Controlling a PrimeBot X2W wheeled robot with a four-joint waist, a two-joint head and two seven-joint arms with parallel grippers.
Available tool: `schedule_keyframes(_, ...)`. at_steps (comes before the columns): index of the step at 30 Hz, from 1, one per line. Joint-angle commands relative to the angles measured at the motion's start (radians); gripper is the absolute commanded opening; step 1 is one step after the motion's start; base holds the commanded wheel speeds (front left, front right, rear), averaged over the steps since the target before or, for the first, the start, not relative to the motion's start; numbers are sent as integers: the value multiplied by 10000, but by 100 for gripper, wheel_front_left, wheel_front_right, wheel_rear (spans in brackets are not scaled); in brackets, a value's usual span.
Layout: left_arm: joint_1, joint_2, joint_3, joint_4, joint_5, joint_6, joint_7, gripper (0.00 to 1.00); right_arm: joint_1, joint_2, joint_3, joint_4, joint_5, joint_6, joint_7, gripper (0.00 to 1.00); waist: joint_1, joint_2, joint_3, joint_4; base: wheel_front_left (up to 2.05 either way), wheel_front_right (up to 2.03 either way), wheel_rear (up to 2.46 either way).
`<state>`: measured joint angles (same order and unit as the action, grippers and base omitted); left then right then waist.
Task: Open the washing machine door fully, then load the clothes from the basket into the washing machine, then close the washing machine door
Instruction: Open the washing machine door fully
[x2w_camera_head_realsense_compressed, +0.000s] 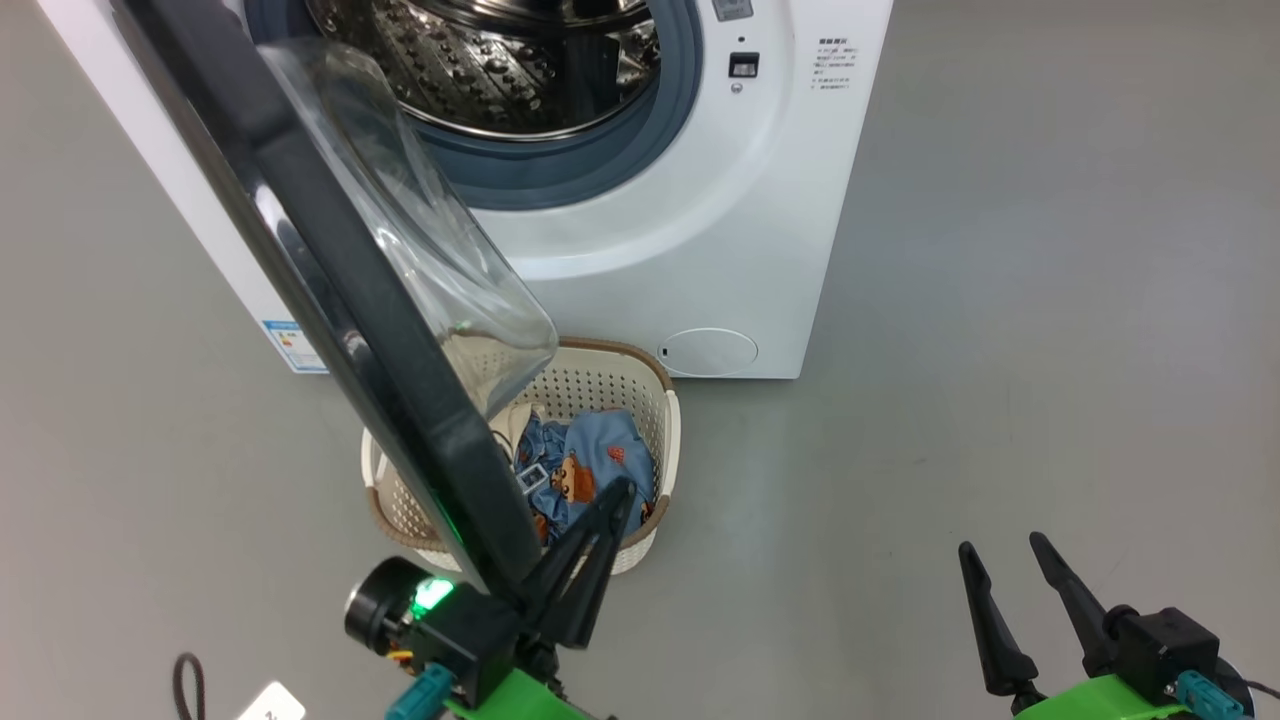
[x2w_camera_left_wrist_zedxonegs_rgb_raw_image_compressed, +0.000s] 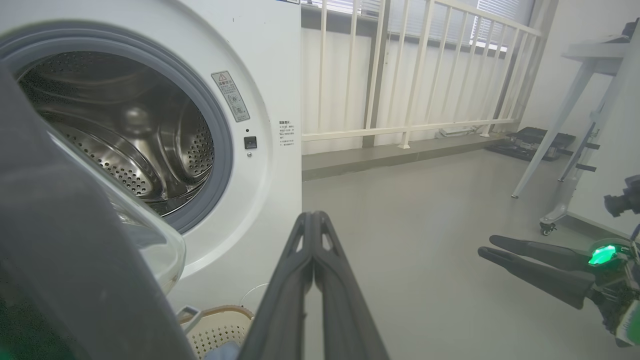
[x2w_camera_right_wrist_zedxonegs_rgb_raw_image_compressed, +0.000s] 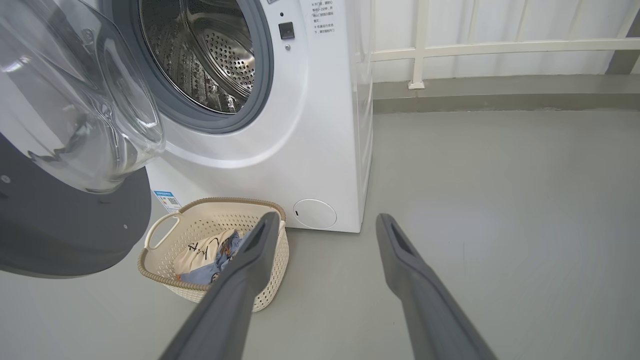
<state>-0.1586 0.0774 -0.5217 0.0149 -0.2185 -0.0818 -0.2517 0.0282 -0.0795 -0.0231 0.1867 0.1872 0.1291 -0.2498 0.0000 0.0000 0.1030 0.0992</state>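
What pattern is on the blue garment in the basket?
The blue garment carries orange-brown cartoon bears; head view shows it best.

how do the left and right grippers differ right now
The left gripper is shut, jaws pressed together; the right gripper is open, jaws apart. The left gripper is close beside the washing machine door, over the basket; the right gripper hangs over the floor. Both have long dark fingers.

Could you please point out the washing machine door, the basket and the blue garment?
washing machine door (x2w_camera_right_wrist_zedxonegs_rgb_raw_image_compressed: 80, 105): right wrist view, on its clear glass bowl.
basket (x2w_camera_right_wrist_zedxonegs_rgb_raw_image_compressed: 215, 222): right wrist view, on its perforated back wall.
blue garment (x2w_camera_head_realsense_compressed: 600, 450): head view, on the fabric's upper fold.
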Motion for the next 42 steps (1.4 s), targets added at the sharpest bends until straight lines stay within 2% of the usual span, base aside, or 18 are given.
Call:
schedule_keyframes(1, -428, -19, 382, -174, -91, 57, -84, 0, -394, -142, 257, -203, 45, 16, -120, 100, 0, 0, 49, 0, 0, 0, 0)
schedule_keyframes(16, -716, -64, 643, 307, -174, 271, -98, 0, -545, -183, 289, -106, 122, 16, -120, 100, 0, 0, 320, 84, 0, 0, 0)
schedule_keyframes(30, -636, -105, 812, 756, -328, 722, -53, 0, -566, -218, 428, 115, 271, 16, -120, 100, 0, 0, 181, 526, 0, 0, 0)
schedule_keyframes(42, -774, -67, 865, 925, -461, 825, -44, 0, -606, -232, 452, 229, 446, 16, -120, 100, 0, 0, 296, 405, 0, 0, 0)
